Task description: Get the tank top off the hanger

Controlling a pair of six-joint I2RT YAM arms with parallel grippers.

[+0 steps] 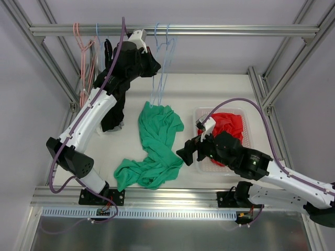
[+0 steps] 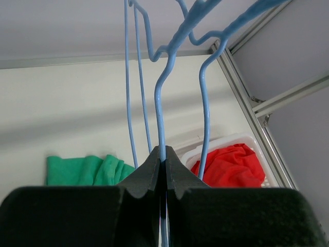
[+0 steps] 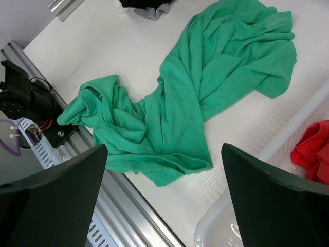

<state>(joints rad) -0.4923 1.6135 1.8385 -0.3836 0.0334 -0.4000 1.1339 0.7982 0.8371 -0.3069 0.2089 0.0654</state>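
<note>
The green tank top (image 1: 157, 141) lies crumpled on the white table, off the hanger; it also shows in the right wrist view (image 3: 205, 92) and the left wrist view (image 2: 87, 170). My left gripper (image 1: 153, 66) is raised at the back rail. In the left wrist view it (image 2: 163, 154) is shut on the wire of a bare blue hanger (image 2: 160, 103). Blue hangers (image 1: 162, 57) hang from the rail. My right gripper (image 1: 186, 152) is open and empty, well above the table by the tank top's near right edge (image 3: 164, 149).
A white basket (image 1: 246, 112) holding a red garment (image 1: 227, 125) stands at the right, next to my right gripper. A black garment (image 1: 112, 112) sits at the back left under my left arm. Pink hangers (image 1: 84, 52) hang at the rail's left end.
</note>
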